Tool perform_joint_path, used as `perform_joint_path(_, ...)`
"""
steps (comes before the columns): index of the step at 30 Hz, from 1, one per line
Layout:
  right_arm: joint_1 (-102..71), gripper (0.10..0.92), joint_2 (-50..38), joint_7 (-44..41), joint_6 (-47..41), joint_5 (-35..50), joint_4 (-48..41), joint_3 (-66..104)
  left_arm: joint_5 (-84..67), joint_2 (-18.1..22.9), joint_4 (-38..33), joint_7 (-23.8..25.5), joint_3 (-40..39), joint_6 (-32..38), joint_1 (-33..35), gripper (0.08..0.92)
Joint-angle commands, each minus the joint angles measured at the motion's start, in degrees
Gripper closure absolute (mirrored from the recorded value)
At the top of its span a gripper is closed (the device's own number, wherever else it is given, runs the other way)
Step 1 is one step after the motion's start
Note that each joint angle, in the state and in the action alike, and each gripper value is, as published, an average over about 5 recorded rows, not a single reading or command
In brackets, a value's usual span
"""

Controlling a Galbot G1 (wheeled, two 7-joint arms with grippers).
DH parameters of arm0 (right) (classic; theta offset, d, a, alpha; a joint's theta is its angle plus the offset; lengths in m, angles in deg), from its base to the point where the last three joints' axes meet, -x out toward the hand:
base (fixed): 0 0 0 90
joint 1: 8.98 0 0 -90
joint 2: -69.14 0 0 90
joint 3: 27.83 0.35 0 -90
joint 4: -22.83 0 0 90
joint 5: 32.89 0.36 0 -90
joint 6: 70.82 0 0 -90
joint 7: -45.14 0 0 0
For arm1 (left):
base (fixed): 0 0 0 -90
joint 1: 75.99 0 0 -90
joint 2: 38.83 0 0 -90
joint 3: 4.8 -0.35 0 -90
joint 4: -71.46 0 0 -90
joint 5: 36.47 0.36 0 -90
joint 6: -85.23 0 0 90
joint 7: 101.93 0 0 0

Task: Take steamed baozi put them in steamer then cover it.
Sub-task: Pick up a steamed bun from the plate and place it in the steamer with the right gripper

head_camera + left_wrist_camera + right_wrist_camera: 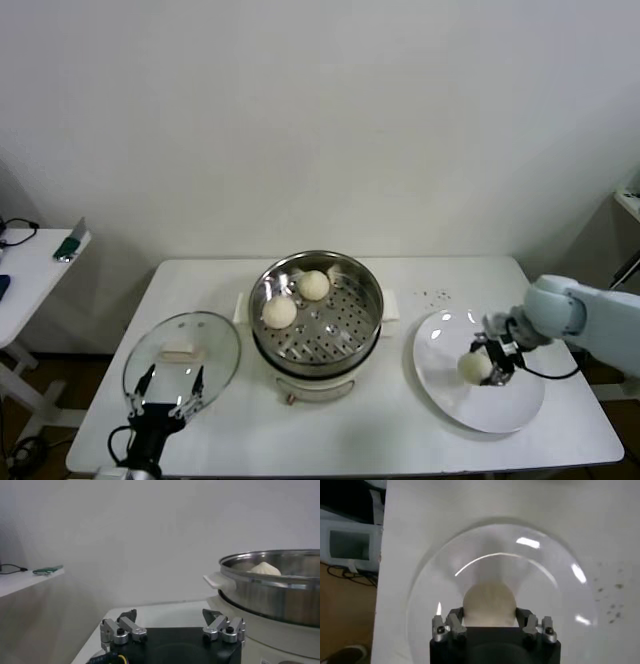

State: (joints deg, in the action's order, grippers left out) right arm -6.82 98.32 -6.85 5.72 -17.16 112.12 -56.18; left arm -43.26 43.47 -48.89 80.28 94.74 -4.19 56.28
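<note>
The right gripper (494, 363) is above the white plate (500, 410) at the table's right end, its fingers (454, 621) set on either side of a bun (489, 603) and touching it, so it grips that bun and holds it clear of the plate. The left gripper (166, 388) waits at the table's near left edge with its fingers (131, 625) spread wide and nothing between them, just in front of the lid (183, 352), which lies flat on the table (330, 425) left of the steamer (316, 310). Two more buns (280, 312) lie in the uncovered steamer basket, toward its far left side.
</note>
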Motion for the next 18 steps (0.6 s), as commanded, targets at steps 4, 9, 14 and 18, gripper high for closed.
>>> perform_joint_path(4,39.18,0.322,20.71,-8.02,18.76,11.05,1.24,-12.15,0.25,0.24,0.04,0.03,-0.2,-0.18,-0.36,0.177)
perform_joint_path(9,39.82,0.321,28.49,-8.08,23.32,8.66,5.17,-7.15,0.05,0.26,0.27,-0.01,-0.16,-0.1,-0.51,0.177)
perform_joint_path(14,34.92,0.321,34.86,-5.62,24.09,1.45,10.53,-4.72,-0.1,0.54,0.29,-0.05,-0.1,-0.11,-0.69,0.177)
perform_joint_path(18,27.31,0.321,39.53,-4.22,23.88,-4.72,10.7,-3.32,-0.19,0.67,-0.04,-0.03,0.13,-0.18,-0.58,0.177)
